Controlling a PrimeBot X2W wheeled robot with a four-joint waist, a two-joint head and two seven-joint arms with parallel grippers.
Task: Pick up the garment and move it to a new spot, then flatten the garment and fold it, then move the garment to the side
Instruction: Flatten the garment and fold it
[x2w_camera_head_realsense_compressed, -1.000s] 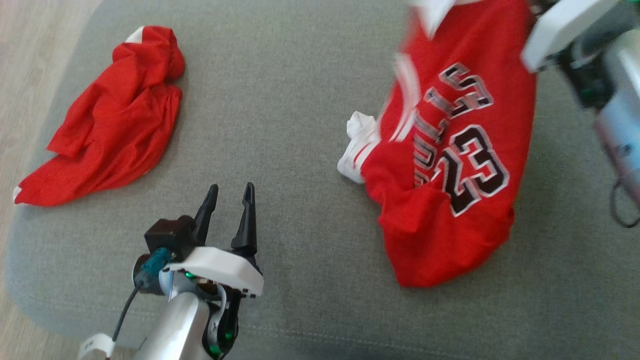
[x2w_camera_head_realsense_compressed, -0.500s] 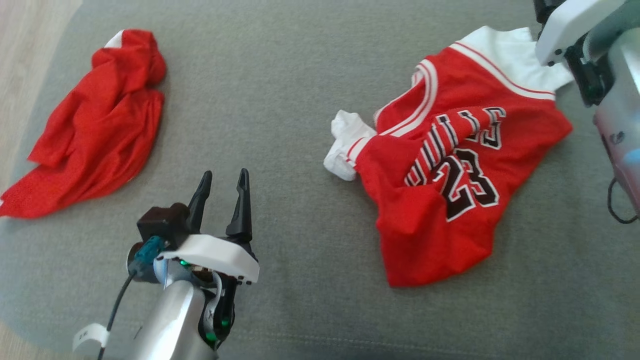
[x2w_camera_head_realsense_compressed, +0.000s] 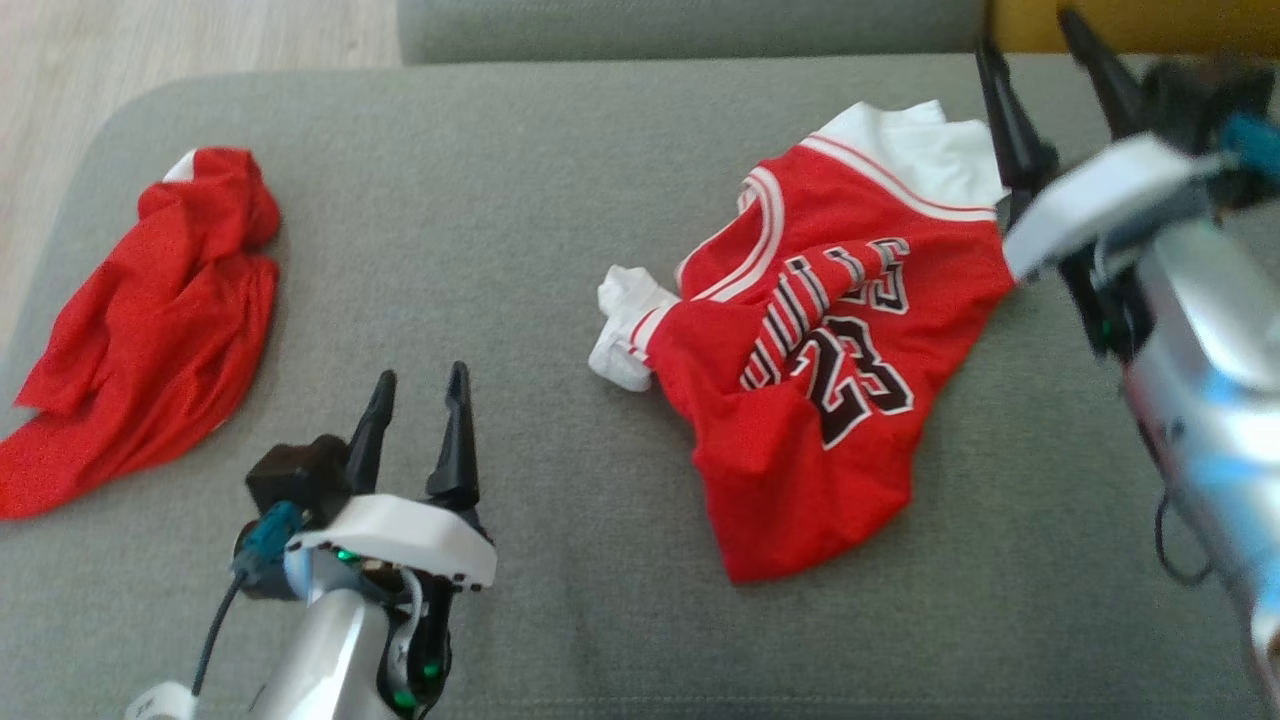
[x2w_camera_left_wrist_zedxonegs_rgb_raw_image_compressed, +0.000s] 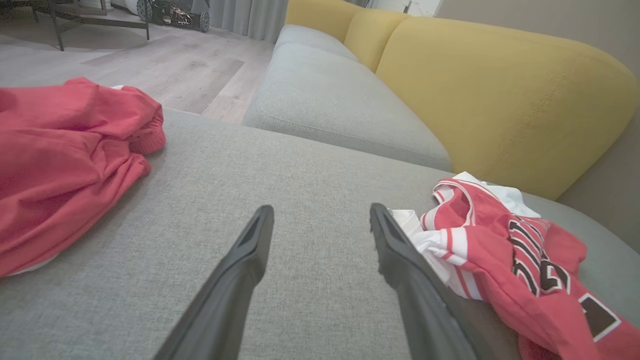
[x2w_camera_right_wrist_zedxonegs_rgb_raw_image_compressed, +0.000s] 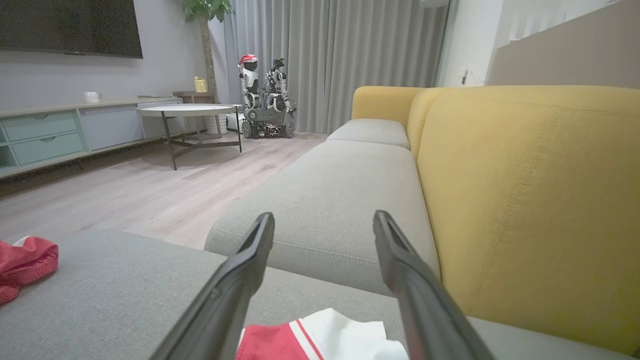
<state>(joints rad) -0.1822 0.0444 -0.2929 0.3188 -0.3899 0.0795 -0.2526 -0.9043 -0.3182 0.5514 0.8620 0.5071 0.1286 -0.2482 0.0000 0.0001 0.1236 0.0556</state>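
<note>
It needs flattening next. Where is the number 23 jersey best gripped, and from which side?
Pinch the jersey's far white edge, coming from the robot's right: it lies flat and exposed by the open right tool, while the middle is bunched.

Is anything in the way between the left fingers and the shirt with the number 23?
Nothing visible is. Only bare grey cushion lies between the left gripper, fingers open, and the jersey. The other red garment sits off on the opposite side.

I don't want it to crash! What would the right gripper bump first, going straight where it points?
Probably the next grey seat cushion, passing over the jersey; depth is hard to judge.
</note>
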